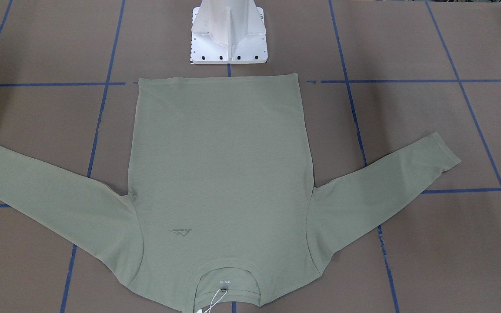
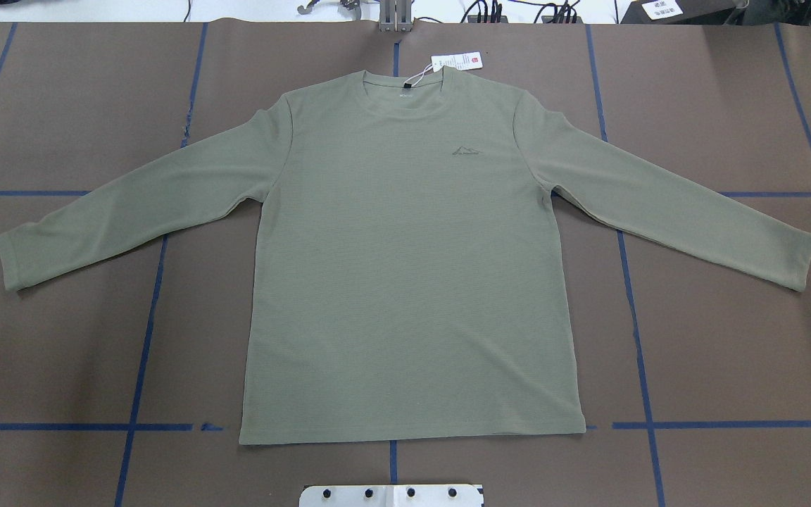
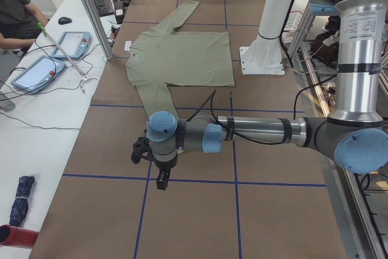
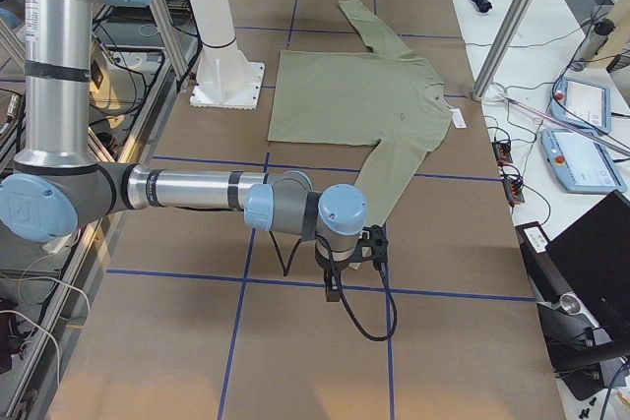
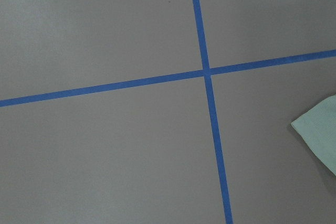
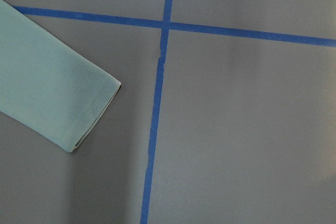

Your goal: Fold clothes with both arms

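One shirt (image 1: pixel 220 165) lies flat, face up, on the brown worktop (image 1: pixel 407 261). Its hem is toward the white pedestal (image 1: pixel 228 34), its collar (image 1: pixel 228 282) is at the near edge, and its two sleeves are spread out to both sides. One small logo (image 1: pixel 182 231) is on the chest.

From above, the same shirt is in the middle of the worktop. Here the one hang tag (image 2: pixel 456 61) shows whole, white with a red mark, just beside the collar. Blue tape lines (image 2: pixel 631 282) divide the worktop into squares.

The arms show only in the two side views. From the robot's left, the left arm (image 3: pixel 260 130) reaches out low, and the left end effector (image 3: pixel 160 181) points down over bare worktop, near the end of the near sleeve (image 3: pixel 156 92) but apart from it. I cannot tell how far it is open, and it touches nothing.

From the robot's right, the right arm (image 4: pixel 187 189) and the right end effector (image 4: pixel 333 287) stand the same way near the other sleeve. Its opening I cannot tell either.

The left wrist view shows one tape crossing and only a corner of a cuff (image 5: pixel 320 129).

The right wrist view shows a whole sleeve end (image 6: pixel 58 98) beside a tape line, not touching it.
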Robot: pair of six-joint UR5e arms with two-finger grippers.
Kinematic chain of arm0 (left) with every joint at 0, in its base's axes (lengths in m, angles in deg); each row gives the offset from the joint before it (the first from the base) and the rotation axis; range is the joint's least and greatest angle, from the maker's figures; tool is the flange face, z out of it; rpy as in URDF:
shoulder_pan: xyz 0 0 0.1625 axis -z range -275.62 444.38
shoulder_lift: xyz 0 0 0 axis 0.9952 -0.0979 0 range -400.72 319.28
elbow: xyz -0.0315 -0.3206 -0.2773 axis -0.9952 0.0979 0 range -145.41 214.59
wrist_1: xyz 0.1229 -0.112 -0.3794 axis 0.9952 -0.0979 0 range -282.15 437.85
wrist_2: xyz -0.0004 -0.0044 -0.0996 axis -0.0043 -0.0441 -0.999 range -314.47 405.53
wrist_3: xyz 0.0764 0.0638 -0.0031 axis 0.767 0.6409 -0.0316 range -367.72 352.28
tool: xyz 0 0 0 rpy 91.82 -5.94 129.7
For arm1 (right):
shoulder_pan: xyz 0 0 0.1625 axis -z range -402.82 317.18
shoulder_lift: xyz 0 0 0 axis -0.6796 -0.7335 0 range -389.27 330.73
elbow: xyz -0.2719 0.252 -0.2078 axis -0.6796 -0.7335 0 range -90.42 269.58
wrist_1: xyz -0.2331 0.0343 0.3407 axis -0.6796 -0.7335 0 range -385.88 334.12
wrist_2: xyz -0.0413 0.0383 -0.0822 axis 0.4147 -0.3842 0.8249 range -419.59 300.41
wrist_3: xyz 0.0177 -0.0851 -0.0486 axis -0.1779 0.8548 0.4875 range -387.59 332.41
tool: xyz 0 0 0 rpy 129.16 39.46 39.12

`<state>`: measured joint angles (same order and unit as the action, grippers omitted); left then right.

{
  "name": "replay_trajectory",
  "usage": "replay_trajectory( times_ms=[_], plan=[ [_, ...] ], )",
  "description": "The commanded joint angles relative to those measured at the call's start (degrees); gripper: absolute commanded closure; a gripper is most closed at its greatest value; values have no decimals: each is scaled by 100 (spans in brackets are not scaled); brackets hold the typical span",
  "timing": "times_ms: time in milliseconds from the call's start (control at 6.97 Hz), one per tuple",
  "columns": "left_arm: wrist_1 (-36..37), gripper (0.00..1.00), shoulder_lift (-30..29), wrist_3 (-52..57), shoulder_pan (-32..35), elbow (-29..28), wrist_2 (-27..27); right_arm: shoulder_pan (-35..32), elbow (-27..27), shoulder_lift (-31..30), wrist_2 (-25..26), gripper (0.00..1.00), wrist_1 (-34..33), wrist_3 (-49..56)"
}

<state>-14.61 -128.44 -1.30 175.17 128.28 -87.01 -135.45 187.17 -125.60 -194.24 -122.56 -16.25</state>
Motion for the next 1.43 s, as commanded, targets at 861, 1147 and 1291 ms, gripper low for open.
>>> replay_trajectory(
  times_ms=[861, 1147, 1291],
  plan=[
    [-44, 0, -210, -53, -167, 528, -61, 367, -151, -120, -589, 0, 1343, -298],
    [-271, 0, -306, -26, -167, 450, -132, 1382, -581, -158, -180, 0, 3286, -1856],
    [-307, 0, -298, 0, -167, 535, -141, 1710, -1018, -132, 111, 0, 4018, -2003]
  ],
)
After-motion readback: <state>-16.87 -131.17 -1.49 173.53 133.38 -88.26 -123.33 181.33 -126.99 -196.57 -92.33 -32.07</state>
